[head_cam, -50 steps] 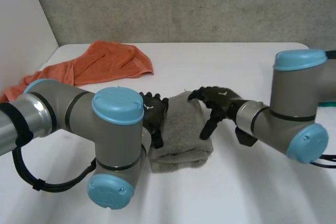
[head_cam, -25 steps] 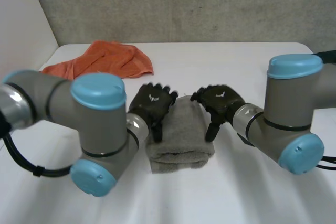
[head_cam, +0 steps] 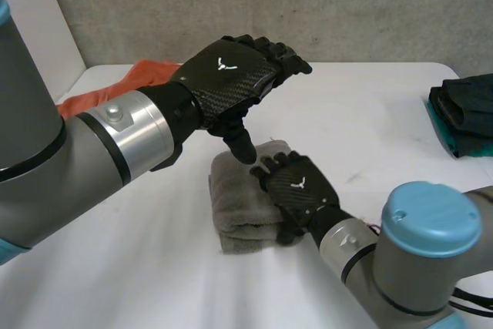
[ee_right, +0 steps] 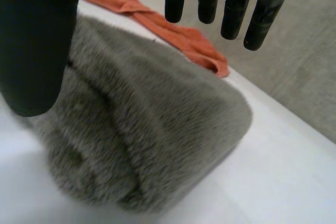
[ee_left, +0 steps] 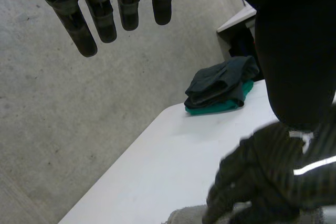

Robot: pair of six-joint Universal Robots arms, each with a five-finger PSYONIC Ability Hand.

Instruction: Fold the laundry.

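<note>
Open table (head_cam: 370, 113) beside grey towel (head_cam: 231, 206)

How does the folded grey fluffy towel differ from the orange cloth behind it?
The grey fluffy towel is folded into a thick, compact bundle; the orange cloth lies loose and rumpled. The grey fluffy towel sits mid-table under the right hand; the orange cloth lies toward the far left corner. Both are cloths on the white table.

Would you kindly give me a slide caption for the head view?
Open right hand over the folded grey towel, open left hand above it, orange cloth behind.
</note>
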